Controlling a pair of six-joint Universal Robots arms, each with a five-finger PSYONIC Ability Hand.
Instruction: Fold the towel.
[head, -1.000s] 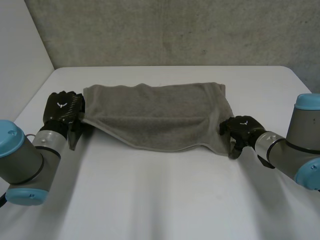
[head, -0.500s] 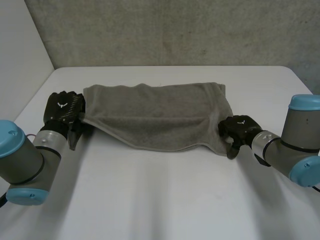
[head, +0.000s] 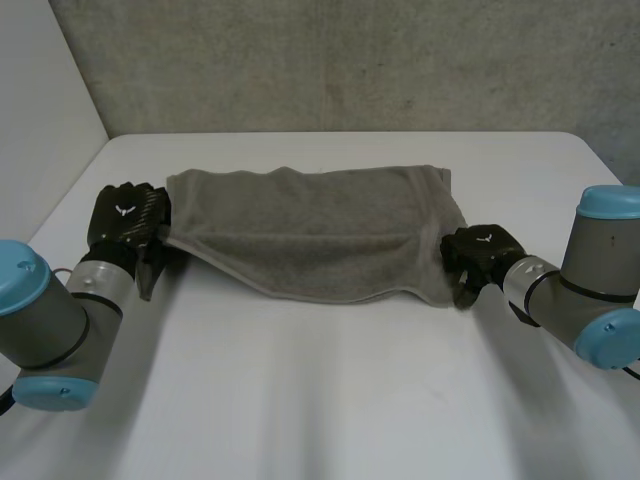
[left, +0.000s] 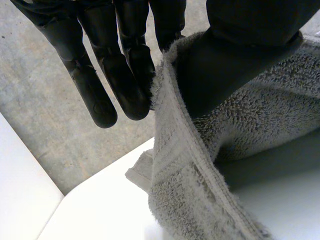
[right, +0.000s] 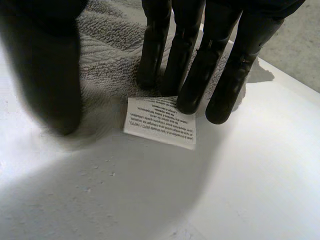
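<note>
Since the grey terry-cloth towel (head: 310, 235) is lying with its long axis running side to side across the far half of the white table (head: 320, 400), you are working with one short end at each hand. The coming fold is turning on that layout: the cloth is stretching away from each hand toward the other, so neither arm is nearer to the whole of it, and each is answering for its own near corner. The near long edge is sagging toward you in the middle and lifting at its left end, where the black left hand (head: 127, 222) is meeting it. In the left wrist view the hem is running up between the thumb (left: 235, 60) and the straight fingers (left: 120, 75), so I am judging that hand to be pinching the towel's corner. At the opposite end the black right hand (head: 478, 252) is sitting at the near right corner. Its wrist view is showing straight fingers (right: 192, 80) resting their tips on the cloth's edge and on a small white printed care label (right: 160, 121), with the thumb standing apart over the pile, so that hand is spread and gripping nothing. You are probably needing that right corner pinched before both hands are carrying the near edge over to the far one.
</note>
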